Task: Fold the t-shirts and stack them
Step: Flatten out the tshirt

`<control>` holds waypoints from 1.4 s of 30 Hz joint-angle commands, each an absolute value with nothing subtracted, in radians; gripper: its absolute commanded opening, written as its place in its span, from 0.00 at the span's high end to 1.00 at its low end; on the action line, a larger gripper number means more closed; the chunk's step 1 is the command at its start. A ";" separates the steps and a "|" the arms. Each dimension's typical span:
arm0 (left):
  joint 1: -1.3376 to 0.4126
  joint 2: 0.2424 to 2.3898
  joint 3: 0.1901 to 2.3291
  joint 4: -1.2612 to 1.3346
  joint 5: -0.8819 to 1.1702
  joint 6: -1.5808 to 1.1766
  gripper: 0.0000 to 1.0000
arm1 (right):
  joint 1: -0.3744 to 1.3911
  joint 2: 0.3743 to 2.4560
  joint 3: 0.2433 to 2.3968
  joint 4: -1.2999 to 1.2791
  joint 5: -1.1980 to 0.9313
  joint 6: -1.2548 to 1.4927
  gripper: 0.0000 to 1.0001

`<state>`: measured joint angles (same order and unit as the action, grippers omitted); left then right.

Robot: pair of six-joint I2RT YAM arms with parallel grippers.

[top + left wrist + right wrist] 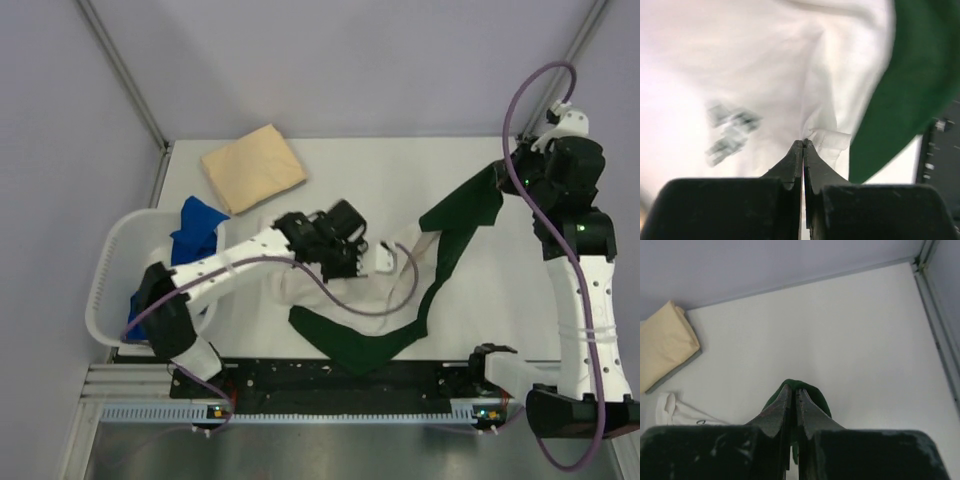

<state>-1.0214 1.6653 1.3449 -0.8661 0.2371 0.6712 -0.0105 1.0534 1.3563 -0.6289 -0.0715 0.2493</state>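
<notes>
A white t-shirt with dark green sleeves [395, 290] lies crumpled in the middle of the table. My left gripper [352, 258] is shut on its white cloth; in the left wrist view the jaws [803, 143] pinch a fold beside a green sleeve [920, 85] and blurred black print [730, 131]. My right gripper [508, 178] is shut on the other green sleeve [462, 215] and holds it lifted at the right; the sleeve [816, 392] wraps the jaw tips [794, 388]. A folded tan t-shirt [253, 167] lies at the back left. Bright blue t-shirts [198, 228] hang in the basket.
A white plastic basket [108, 290] stands at the left edge of the table. The tan shirt [665, 342] and a bit of white cloth [677, 412] show in the right wrist view. Metal frame posts stand at the back corners. A black rail runs along the near edge.
</notes>
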 commanded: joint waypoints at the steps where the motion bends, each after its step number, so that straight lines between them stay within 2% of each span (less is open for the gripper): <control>1: -0.856 1.412 1.517 -0.849 0.126 0.647 1.00 | -0.035 0.982 1.581 -0.595 0.075 0.198 1.00; 6: -0.697 1.336 1.753 -0.827 -0.039 0.647 1.00 | -0.035 1.002 1.822 -0.614 0.124 0.141 1.00; 12: -0.629 1.298 2.026 -0.762 -0.222 0.696 1.00 | -0.035 1.026 2.045 -0.629 0.205 0.088 1.00; 19: -0.627 1.252 2.235 -0.836 -0.167 0.678 1.00 | -0.035 1.003 2.235 -0.641 0.224 0.029 1.00; 24: -0.629 1.216 2.290 -0.905 -0.075 0.628 1.00 | -0.034 0.970 2.293 -0.647 0.219 0.014 1.00; 30: -0.627 1.241 2.345 -0.878 -0.126 0.618 1.00 | -0.017 1.003 2.336 -0.646 0.222 0.005 1.00; 35: -0.621 1.331 2.255 -0.802 -0.190 0.640 1.00 | -0.009 1.161 2.349 -0.644 0.192 0.006 1.00; 42: -0.442 1.563 2.180 -0.680 -0.039 0.555 1.00 | -0.026 1.480 2.309 -0.603 0.152 -0.006 1.00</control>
